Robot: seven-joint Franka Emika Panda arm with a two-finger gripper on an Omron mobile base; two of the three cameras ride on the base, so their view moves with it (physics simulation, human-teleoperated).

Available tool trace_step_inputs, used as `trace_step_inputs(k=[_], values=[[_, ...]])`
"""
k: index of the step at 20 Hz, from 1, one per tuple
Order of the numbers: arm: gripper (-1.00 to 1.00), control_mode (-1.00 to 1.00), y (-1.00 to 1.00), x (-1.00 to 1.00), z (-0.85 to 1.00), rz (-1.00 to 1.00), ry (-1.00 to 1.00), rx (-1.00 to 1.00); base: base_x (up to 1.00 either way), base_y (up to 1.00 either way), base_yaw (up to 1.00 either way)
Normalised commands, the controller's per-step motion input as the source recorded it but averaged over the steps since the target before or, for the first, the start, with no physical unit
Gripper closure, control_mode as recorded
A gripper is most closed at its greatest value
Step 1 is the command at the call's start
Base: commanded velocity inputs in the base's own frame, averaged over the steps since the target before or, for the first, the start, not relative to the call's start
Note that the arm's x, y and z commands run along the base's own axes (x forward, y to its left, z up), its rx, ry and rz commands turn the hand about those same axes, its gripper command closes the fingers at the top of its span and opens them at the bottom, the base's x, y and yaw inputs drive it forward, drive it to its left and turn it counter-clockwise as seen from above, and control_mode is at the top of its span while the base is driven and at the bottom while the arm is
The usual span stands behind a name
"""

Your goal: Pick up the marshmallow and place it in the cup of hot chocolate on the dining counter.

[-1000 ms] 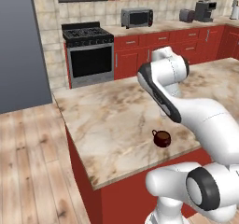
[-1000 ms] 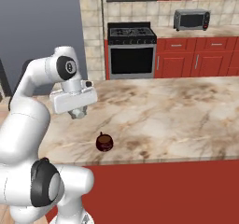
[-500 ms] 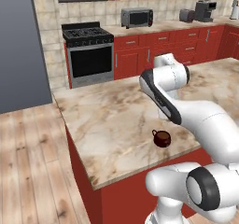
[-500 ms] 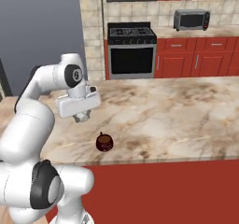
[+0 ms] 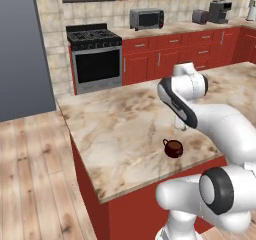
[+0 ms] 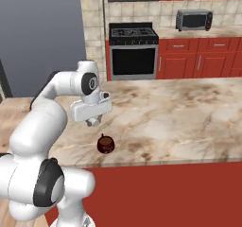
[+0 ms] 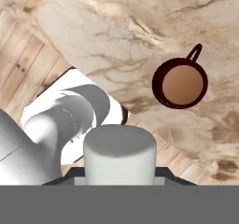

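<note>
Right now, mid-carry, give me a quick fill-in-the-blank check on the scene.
1. The tool is shut on the ____.
2. The mug holds a ____ drink.
3. The mug stands on the ____-topped dining counter.
4. Against the back wall, the stove has a ____ oven door.

Missing: marshmallow; brown; marble; black

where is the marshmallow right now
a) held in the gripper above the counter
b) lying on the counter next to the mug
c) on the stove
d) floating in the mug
a: the hand view shows the white marshmallow clamped at the gripper, raised over the counter, while the mug sits apart from it holding only brown drink.
</note>
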Motion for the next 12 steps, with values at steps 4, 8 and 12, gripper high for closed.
trace_step_inputs(k=[4, 8, 12], values=[[1.00, -1.00, -0.15, 0.47, -0.47, 0.00, 0.00, 0.02, 0.00, 0.00, 0.00], [1.00, -1.00, 0.00, 0.33, -0.44, 0.00, 0.00, 0.00, 0.00, 0.00, 0.00], [1.00, -1.00, 0.00, 0.32, -0.36, 0.00, 0.00, 0.00, 0.00, 0.00, 0.00]])
